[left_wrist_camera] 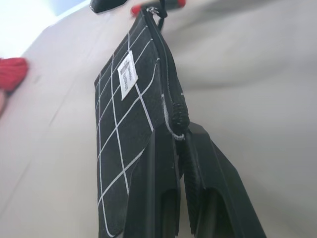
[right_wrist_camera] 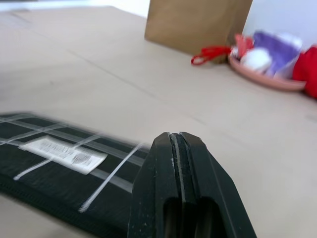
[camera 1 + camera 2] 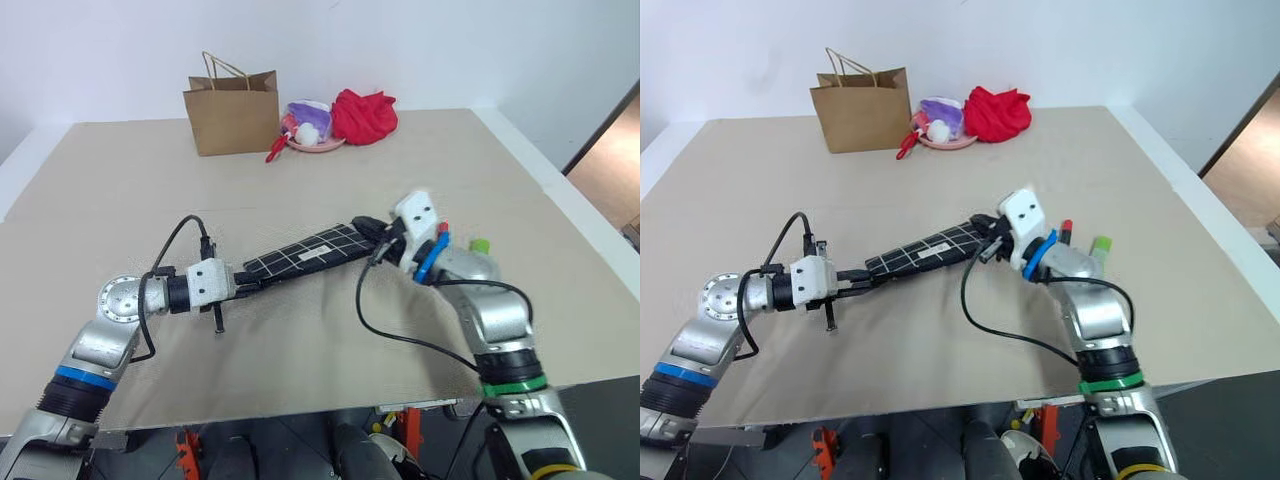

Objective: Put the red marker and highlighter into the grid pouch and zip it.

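Left pincer pinched grid pouch (image 3: 305, 252) end at nine o'clock; right pincer, at three o'clock, shut on nothing.

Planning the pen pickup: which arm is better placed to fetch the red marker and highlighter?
Right, probably. The red marker and highlighter lie beside the right gripper; the left gripper holds the grid pouch far from them.

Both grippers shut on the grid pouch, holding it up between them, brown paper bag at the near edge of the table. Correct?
Not quite: the brown paper bag stands at the table's far edge, as the left eye view shows. Only the left gripper holds the grid pouch.
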Action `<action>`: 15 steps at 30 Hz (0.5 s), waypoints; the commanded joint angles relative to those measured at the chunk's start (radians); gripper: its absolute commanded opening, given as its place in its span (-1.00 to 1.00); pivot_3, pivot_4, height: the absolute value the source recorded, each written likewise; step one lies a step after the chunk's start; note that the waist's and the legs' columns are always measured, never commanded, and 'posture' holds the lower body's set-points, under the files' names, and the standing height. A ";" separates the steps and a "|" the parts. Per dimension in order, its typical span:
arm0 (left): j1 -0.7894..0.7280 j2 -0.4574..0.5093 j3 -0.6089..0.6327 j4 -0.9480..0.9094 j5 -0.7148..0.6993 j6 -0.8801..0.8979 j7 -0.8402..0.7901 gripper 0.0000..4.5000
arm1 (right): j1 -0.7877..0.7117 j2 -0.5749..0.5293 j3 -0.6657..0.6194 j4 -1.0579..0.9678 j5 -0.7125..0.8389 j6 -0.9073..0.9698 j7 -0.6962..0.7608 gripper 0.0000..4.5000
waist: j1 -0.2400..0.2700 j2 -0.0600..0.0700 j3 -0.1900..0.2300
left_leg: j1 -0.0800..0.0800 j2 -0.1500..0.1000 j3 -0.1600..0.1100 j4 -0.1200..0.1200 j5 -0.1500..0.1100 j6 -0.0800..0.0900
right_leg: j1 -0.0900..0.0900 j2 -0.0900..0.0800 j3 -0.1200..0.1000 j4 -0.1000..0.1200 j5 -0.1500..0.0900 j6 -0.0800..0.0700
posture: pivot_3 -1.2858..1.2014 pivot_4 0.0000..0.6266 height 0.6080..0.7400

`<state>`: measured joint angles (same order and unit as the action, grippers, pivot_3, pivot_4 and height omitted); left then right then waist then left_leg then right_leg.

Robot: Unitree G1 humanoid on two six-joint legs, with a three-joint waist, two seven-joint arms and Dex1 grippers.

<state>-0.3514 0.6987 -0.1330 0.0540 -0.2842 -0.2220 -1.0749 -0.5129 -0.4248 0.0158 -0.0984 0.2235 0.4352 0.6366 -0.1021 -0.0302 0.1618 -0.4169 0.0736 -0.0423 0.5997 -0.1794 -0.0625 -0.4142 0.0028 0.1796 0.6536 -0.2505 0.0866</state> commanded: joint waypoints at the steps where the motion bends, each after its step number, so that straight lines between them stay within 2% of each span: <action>1: -0.013 0.023 0.050 -0.024 -0.041 0.027 -0.038 -0.99 | 0.071 -0.086 -0.067 -0.131 0.058 0.088 0.039 -1.00 | 0.001 0.000 0.000 | -0.001 0.000 -0.001 0.000 -0.001 0.001 | -0.001 0.000 -0.001 0.000 0.000 0.000 | 0.03 -0.52 1.00; 4: -0.022 0.015 0.054 -0.006 -0.024 0.035 -0.034 -0.99 | 0.129 -0.127 -0.103 -0.202 0.115 0.176 0.041 -1.00 | 0.003 0.000 0.000 | -0.003 0.000 -0.004 0.000 -0.001 0.002 | -0.001 0.000 -0.004 0.000 -0.002 -0.002 | 0.03 -0.52 1.00; 5: -0.023 0.013 0.055 -0.004 -0.022 0.037 -0.035 -1.00 | 0.135 -0.131 -0.111 -0.214 0.126 0.190 0.037 -0.70 | 0.002 0.000 0.000 | -0.003 0.000 -0.004 0.000 -0.001 0.002 | -0.001 0.000 -0.004 0.000 -0.002 -0.001 | 0.03 -0.52 1.00; 6: -0.024 0.011 0.054 -0.003 -0.021 0.038 -0.035 -1.00 | 0.150 -0.142 -0.114 -0.241 0.143 0.213 0.044 -0.59 | 0.000 0.001 0.000 | -0.003 0.000 -0.004 0.000 -0.001 0.002 | -0.001 0.000 -0.004 0.000 -0.002 -0.002 | 0.03 -0.52 1.00; 12: -0.023 -0.007 0.056 -0.024 -0.022 0.055 -0.031 -1.00 | 0.227 -0.126 -0.116 -0.334 0.214 0.296 0.014 0.77 | 0.001 0.001 0.000 | -0.003 0.000 -0.005 0.002 -0.001 0.002 | -0.001 0.000 -0.005 0.000 -0.001 -0.003 | 0.03 -0.52 1.00; 13: -0.018 -0.009 0.055 -0.032 -0.021 0.058 -0.029 -1.00 | 0.229 -0.119 -0.112 -0.333 0.214 0.299 0.004 0.89 | 0.001 0.001 0.001 | -0.003 0.000 -0.005 0.002 -0.001 0.002 | -0.001 0.000 -0.005 0.000 -0.001 -0.003 | 0.03 -0.52 1.00; 15: -0.008 -0.012 0.054 -0.047 -0.017 0.066 -0.023 -1.00 | 0.229 -0.109 -0.104 -0.329 0.215 0.311 -0.015 0.89 | 0.001 0.001 0.000 | -0.004 0.000 -0.005 0.003 -0.001 0.002 | -0.001 0.000 -0.005 0.000 0.000 -0.003 | 0.03 -0.52 1.00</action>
<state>-0.3620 0.6860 -0.1020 0.0497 -0.3012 -0.1581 -1.1072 -0.2749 -0.5368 -0.0822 -0.3919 0.4267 0.7450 0.6359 -0.1014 -0.0294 0.1623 -0.4204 0.0734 -0.0470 0.6027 -0.1801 -0.0609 -0.4156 0.0028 0.1748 0.6538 -0.2507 0.0836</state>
